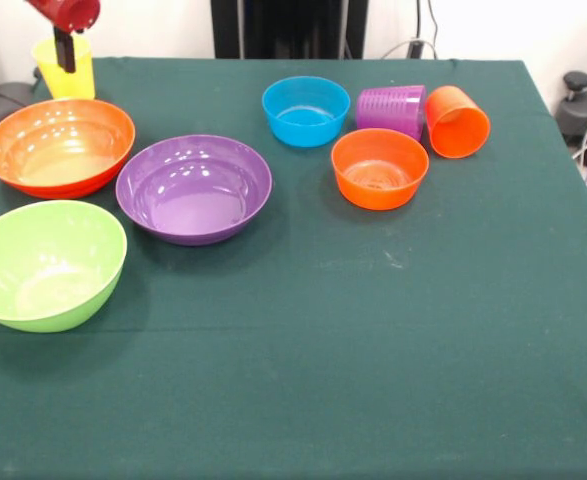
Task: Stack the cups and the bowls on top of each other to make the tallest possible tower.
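The yellow cup (64,68) is standing upright at the table's (373,350) far corner, and the gripper (65,52) is hanging right at its mouth, a dark finger reaching down into or just in front of the opening. You cannot tell from this view whether the fingers are spread or closed, or whether they have the rim pinched; the cup's base is hidden behind the large orange bowl (59,146), so a lift cannot be judged either.

Working outward from the fingers: the large orange bowl is sitting just in front of the cup, open side up. The purple bowl (194,188) is lying beside it, nearly touching, and the lime green bowl (47,264) is resting nearer the camera edge. Well off to the side of the fingers, the small blue bowl (306,110) and small orange bowl (379,168) are sitting upright, with the purple cup (391,110) and the orange cup (458,121) both lying tipped on their sides, touching each other.

Judgement: nothing is stacked yet, and you are leaving the yellow cup standing. The next move is taking the empty gripper away from the cup to over the large orange bowl. The thin tapered wall is probably slippery.
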Motion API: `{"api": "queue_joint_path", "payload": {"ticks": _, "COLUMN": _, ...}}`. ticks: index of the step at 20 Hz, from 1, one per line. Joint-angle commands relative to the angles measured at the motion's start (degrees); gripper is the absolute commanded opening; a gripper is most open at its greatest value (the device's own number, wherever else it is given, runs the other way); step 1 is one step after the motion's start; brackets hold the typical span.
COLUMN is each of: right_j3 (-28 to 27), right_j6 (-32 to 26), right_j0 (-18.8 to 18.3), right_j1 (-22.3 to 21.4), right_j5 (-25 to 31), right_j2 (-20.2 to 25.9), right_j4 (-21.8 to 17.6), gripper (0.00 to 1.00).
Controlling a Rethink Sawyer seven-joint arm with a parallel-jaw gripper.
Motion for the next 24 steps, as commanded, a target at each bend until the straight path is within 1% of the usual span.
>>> {"api": "queue_joint_path", "payload": {"ticks": 1, "right_j3": -10.1, "right_j6": 2.2, "right_j0": -1.4, "right_j1": 5.9, "right_j5": -6.0, "right_j2": 8.0, "right_j4": -3.2, "gripper": 0.00}}
{"api": "queue_joint_path", "payload": {"ticks": 10, "right_j3": -19.1, "right_j6": 2.5, "right_j0": -4.3, "right_j1": 10.2, "right_j5": -10.5, "right_j2": 7.0, "right_j4": -6.1, "gripper": 0.00}}
{"api": "queue_joint_path", "payload": {"ticks": 16, "right_j3": -25.0, "right_j6": 1.9, "right_j0": -5.8, "right_j1": 13.2, "right_j5": -14.2, "right_j2": 7.6, "right_j4": -8.1, "gripper": 0.00}}
{"api": "queue_joint_path", "payload": {"ticks": 24, "right_j3": -30.9, "right_j6": 2.1, "right_j0": -7.1, "right_j1": 16.1, "right_j5": -18.3, "right_j2": 7.5, "right_j4": -9.1, "gripper": 0.00}}
